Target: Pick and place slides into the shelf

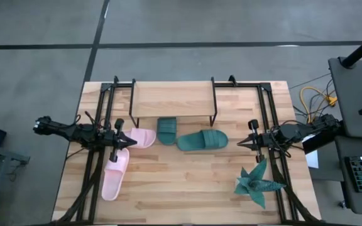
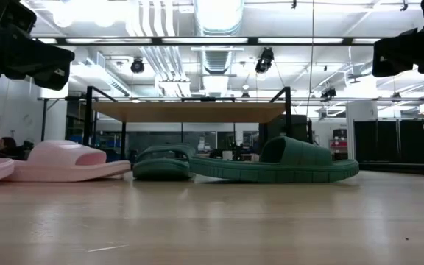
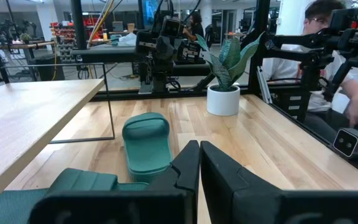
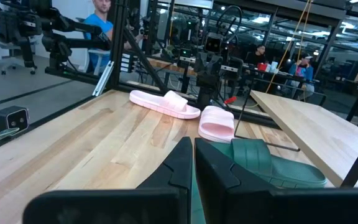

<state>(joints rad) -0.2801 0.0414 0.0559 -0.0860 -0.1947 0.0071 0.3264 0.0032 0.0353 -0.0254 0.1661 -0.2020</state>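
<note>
Four rubber slides lie on the butcher-block table [image 1: 187, 182], none on the shelf [image 1: 171, 99], a pale board on thin black legs at the far side. One pink slide [image 1: 141, 138] sits by the left gripper [image 1: 119, 139], the other pink slide [image 1: 114, 176] nearer. A ridged green slide [image 1: 202, 140] lies sideways in front of the shelf; a second green slide [image 1: 166, 130] pokes under its board. The right gripper [image 1: 247, 144] hangs right of them. Both grippers are clenched on nothing. A spiky teal plant [image 1: 257, 182] stands near right.

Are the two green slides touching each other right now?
Yes, it appears so. High view shows the smaller green slide and longer green slide meeting at one corner; the low view overlaps them.
</note>
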